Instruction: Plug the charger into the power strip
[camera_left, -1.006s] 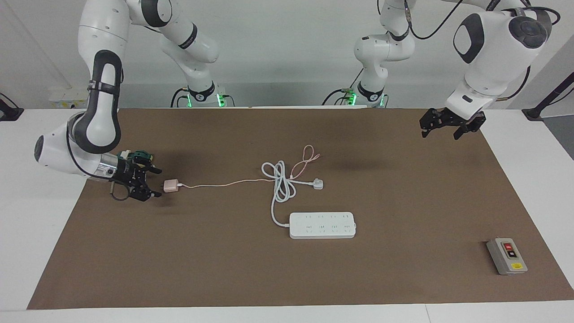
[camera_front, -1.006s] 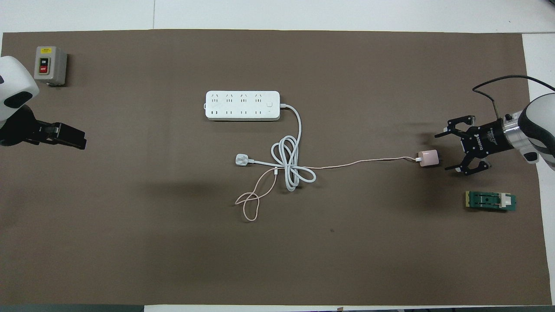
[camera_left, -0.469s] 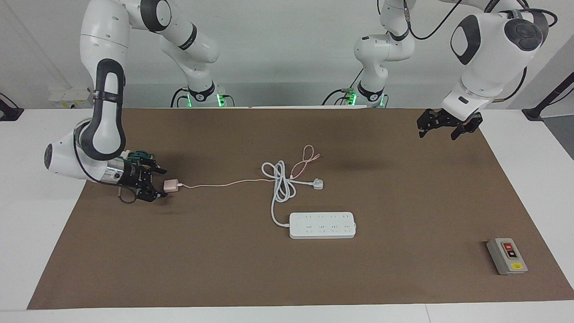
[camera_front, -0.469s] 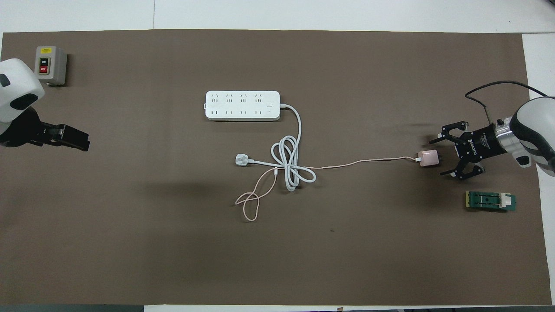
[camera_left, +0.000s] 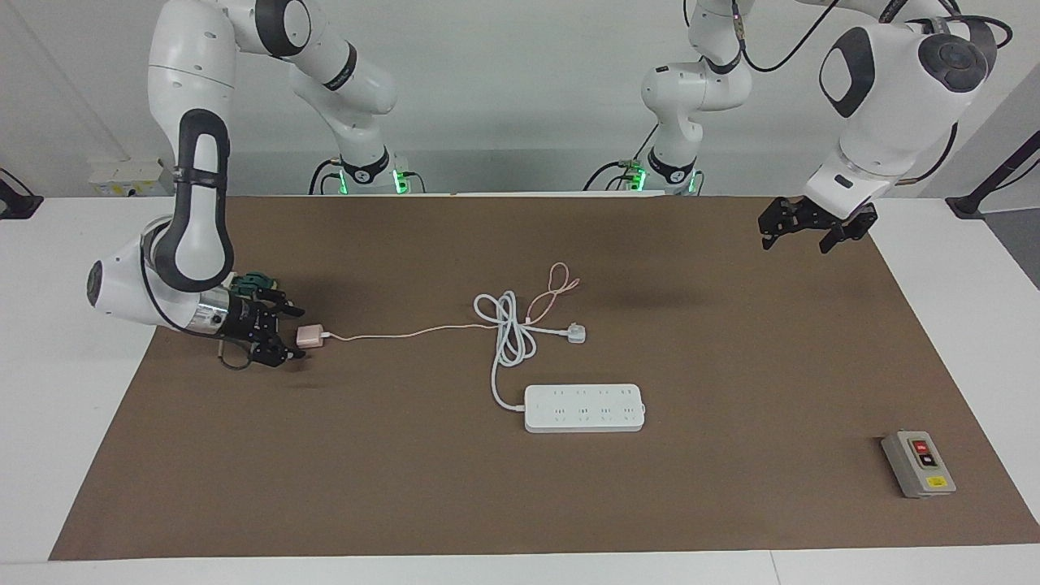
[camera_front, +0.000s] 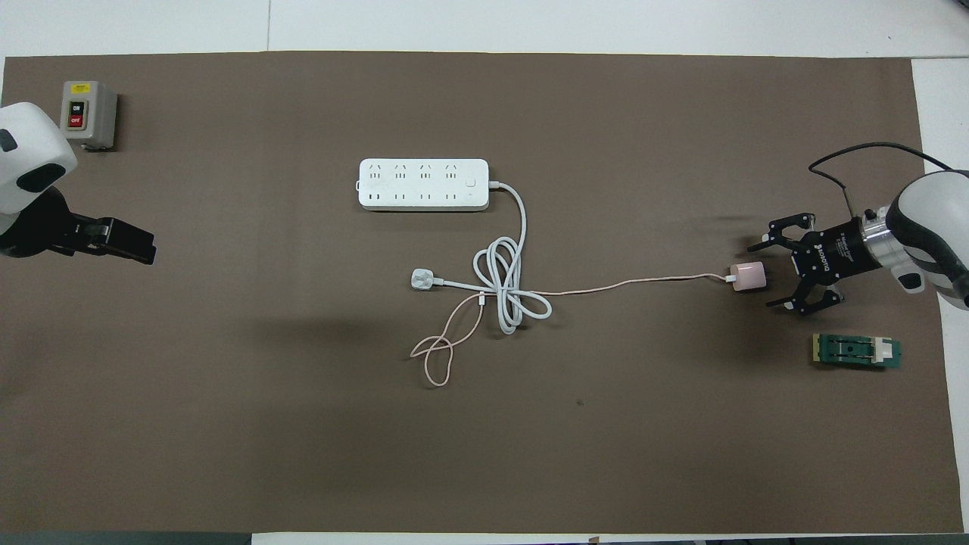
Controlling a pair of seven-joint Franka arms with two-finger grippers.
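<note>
Nearest to the robots on your table [camera_left: 731, 341] [camera_front: 227, 424] is a small green part [camera_left: 253, 281] [camera_front: 857, 351], close to the right arm's end. A little farther out, your right claw [camera_left: 286, 331] [camera_front: 774, 274] sits low and slants downward, pointing toward the middle of the table. Its two fingers are spread wide and hold nothing. The pink charger [camera_left: 309, 335] [camera_front: 747, 277] rests on the table just in front of the finger tips, lined up with the gap between them, and nothing has hold of it. You cannot tell if a tip touches it. The thin pink cable [camera_left: 406, 331] [camera_front: 628, 284] runs from the charger toward the middle of the table and ends in a small loop nearer to the robots. There it crosses a thick white cord [camera_left: 508, 333] [camera_front: 509, 291] that lies in loose loops, with a white plug [camera_left: 576, 333] [camera_front: 422, 279] beside them. The cord goes on to the strip [camera_left: 584, 407] [camera_front: 423, 184], which lies flat, farther from the robots than the loops, with all its sockets bare. Your left claw [camera_left: 800, 233] [camera_front: 125, 244] hangs up in the air over the left arm's end of the table, with its fingers apart and nothing in them, and that arm waits. Farthest out, at that same end, stands a grey box [camera_left: 918, 464] [camera_front: 88, 114] with a red and a black button.
</note>
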